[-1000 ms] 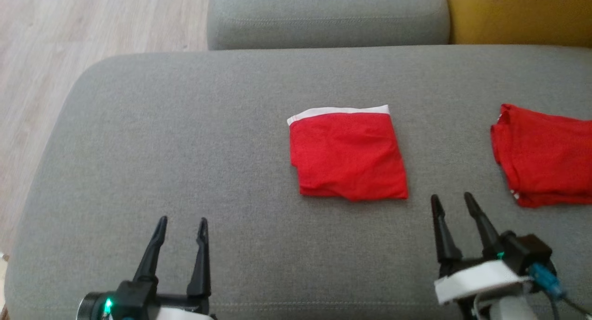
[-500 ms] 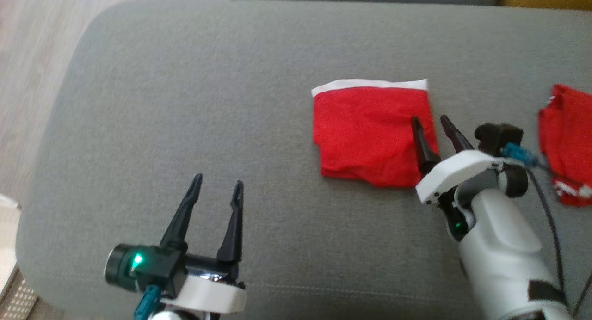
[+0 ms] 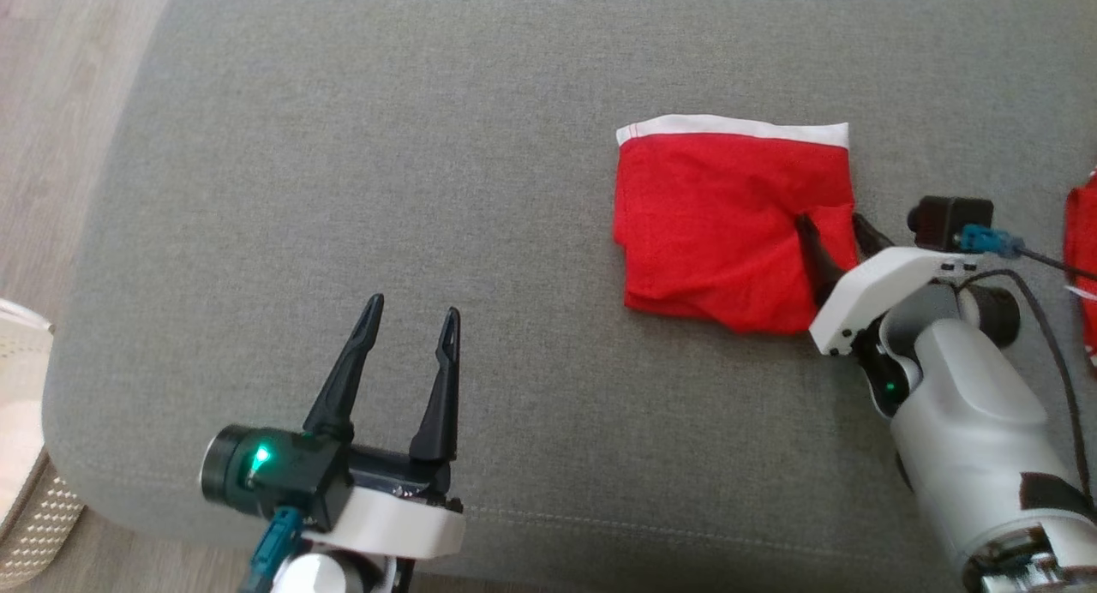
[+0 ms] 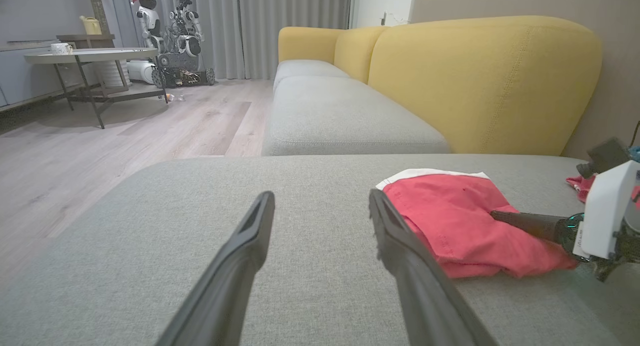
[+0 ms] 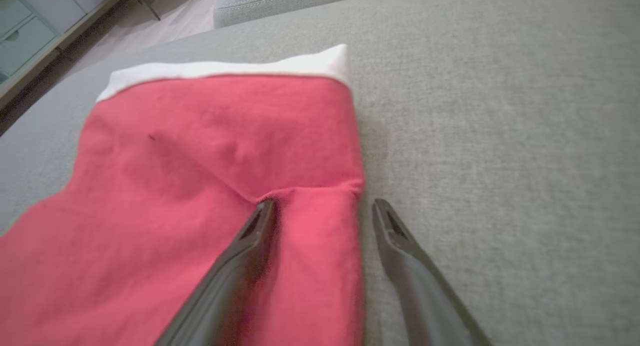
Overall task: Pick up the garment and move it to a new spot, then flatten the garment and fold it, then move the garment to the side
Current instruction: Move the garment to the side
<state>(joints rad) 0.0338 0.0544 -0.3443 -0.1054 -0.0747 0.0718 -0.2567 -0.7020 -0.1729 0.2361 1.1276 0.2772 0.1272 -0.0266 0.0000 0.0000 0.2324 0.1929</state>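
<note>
Red garment edge straddled by wide right claw; left claw wide, well apart

Seeing a grey sofa cushion spreading wide, with rounded left corners. Spotting a second red cloth lying at the cushion's right edge, partly cut off. Catching a pale perforated basket standing on the wooden floor off the cushion's near left corner. Finding, past the far edge, another grey seat butting against yellow backrests. Making out, farther off across the floor, a round table carrying a mug, grey curtains hanging, and a white robot wearing a red hat.
</note>
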